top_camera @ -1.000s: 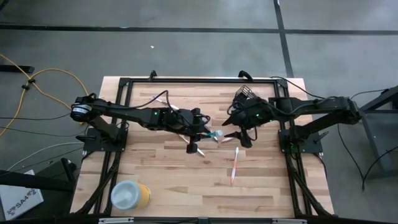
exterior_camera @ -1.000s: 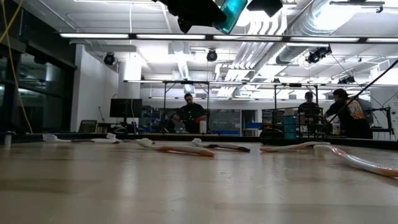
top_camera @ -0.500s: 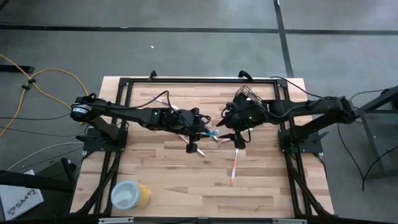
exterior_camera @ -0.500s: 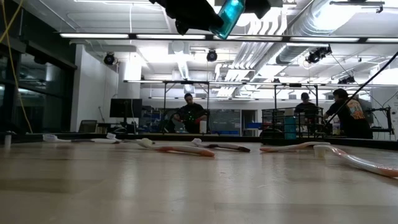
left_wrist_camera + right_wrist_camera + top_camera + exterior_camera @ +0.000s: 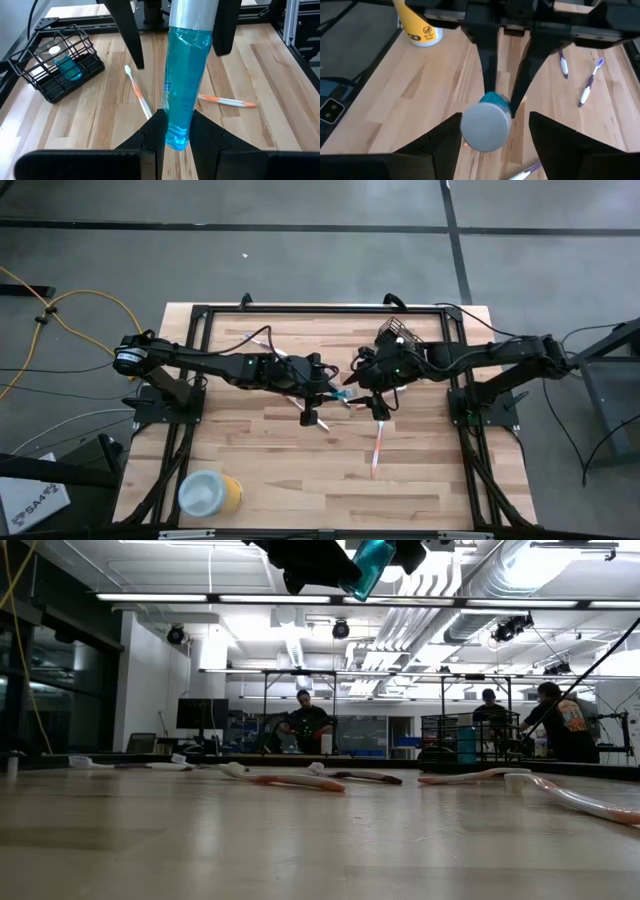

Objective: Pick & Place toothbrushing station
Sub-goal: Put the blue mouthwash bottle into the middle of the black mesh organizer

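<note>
Both arms reach inward and meet above mid-table. Left gripper [image 5: 177,131] pinches a blue tube [image 5: 183,85] by its tail; right gripper [image 5: 492,142], fingers spread wide, flanks its capped end.

Bright, even overhead light — ceiling strips glare, foreground tabletop blurred.

Some lettering can be read clearly.

table [image 5: 280,75]: pale wood planks, matt, visible grain
blue tube [image 5: 184,85]: glossy translucent plastic, smooth grey cap
holder [image 5: 55,67]: thin black wire, matt
toothbrushes [image 5: 138,95]: smooth plastic
left gripper [image 5: 177,131] fingers [image 5: 155,132]: matt black plastic
</note>
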Robot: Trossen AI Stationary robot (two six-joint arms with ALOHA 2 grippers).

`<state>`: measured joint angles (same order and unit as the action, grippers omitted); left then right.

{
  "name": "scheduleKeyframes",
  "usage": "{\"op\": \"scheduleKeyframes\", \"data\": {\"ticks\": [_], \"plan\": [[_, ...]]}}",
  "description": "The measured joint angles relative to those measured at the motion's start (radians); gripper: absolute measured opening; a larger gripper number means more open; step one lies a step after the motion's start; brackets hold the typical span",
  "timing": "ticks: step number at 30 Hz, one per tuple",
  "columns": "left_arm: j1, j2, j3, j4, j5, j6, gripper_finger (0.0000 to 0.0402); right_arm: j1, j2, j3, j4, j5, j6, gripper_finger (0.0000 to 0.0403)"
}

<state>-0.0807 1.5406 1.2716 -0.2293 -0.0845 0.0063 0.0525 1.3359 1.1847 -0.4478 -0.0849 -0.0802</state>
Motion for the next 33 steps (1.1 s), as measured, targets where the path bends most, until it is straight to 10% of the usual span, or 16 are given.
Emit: {"op": "scheduleKeyframes", "data": {"ticks": [33], "plan": [[0.000,0.000,0.000,-0.012,0.000,0.001,0.0065,0.000,-0.001,0.000,0.018,0.000,0.005,0.0191]]}}
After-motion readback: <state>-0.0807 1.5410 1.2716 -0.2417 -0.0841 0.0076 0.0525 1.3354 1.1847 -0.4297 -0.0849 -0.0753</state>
